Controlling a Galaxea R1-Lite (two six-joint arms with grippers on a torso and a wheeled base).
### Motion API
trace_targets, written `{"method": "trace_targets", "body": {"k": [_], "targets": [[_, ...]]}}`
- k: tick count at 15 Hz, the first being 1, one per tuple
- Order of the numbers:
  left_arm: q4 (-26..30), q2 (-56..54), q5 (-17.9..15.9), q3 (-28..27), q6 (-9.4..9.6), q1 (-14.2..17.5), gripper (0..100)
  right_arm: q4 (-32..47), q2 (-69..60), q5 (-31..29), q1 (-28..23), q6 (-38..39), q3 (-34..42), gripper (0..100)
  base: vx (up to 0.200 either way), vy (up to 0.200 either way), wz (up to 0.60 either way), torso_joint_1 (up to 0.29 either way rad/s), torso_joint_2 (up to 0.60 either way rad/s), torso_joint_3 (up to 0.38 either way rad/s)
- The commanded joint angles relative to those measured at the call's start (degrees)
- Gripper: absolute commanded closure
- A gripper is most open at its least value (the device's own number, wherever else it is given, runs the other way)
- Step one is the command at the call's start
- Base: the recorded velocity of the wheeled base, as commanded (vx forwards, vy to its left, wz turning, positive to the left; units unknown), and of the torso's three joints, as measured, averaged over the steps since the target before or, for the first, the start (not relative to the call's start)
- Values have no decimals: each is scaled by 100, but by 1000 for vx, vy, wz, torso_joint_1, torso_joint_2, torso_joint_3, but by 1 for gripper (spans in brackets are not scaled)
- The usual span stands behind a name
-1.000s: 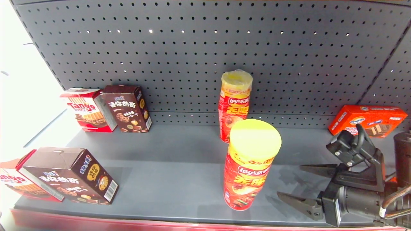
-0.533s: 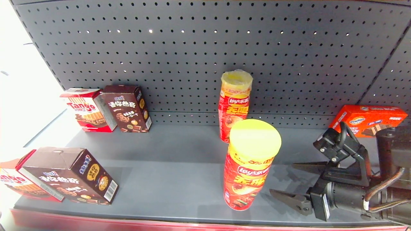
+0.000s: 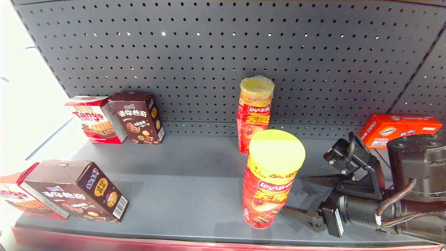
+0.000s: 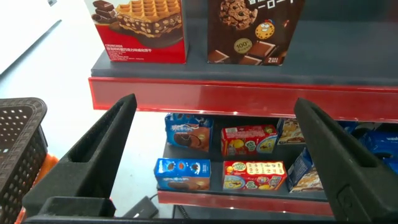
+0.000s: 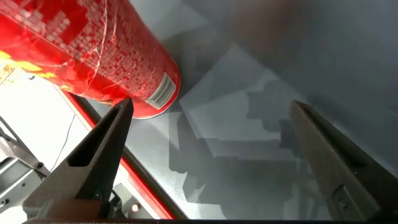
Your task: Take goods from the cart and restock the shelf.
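Note:
Two red chip cans with yellow lids stand upright mid-shelf, the front can [image 3: 270,179] near the shelf's front edge and the back can [image 3: 254,115] by the pegboard. My right gripper [image 3: 295,194] is open just right of the front can, low over the grey shelf [image 3: 195,181], holding nothing. In the right wrist view the can's base [image 5: 93,56] lies beside one finger of the open right gripper [image 5: 211,106], not between the fingers. My left gripper [image 4: 216,102] is open and empty below the shelf's red front edge [image 4: 249,96].
A red wafer box [image 3: 94,118] and a brown cookie box [image 3: 137,116] stand at the back left, with two more boxes [image 3: 75,190] at the front left. An orange box [image 3: 397,129] lies at the back right. A dark basket [image 4: 18,149] and lower-shelf goods [image 4: 249,155] lie under the left gripper.
My right gripper has slid left along the shelf toward the front chip can, still open. Cans and boxes have not moved.

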Motion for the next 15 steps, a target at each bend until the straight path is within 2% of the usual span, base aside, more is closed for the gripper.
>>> {"method": "trace_targets", "body": {"k": [1,15], "targets": [[-2,11,2,-4,-3,1,0,-1,65,4,46,-2,-14,0,0,0,0,0,0,0],[-2,11,2,-4,-12,1,0,-1,135,-4,90,-2,-84,0,0,0,0,0,0,0]]}}
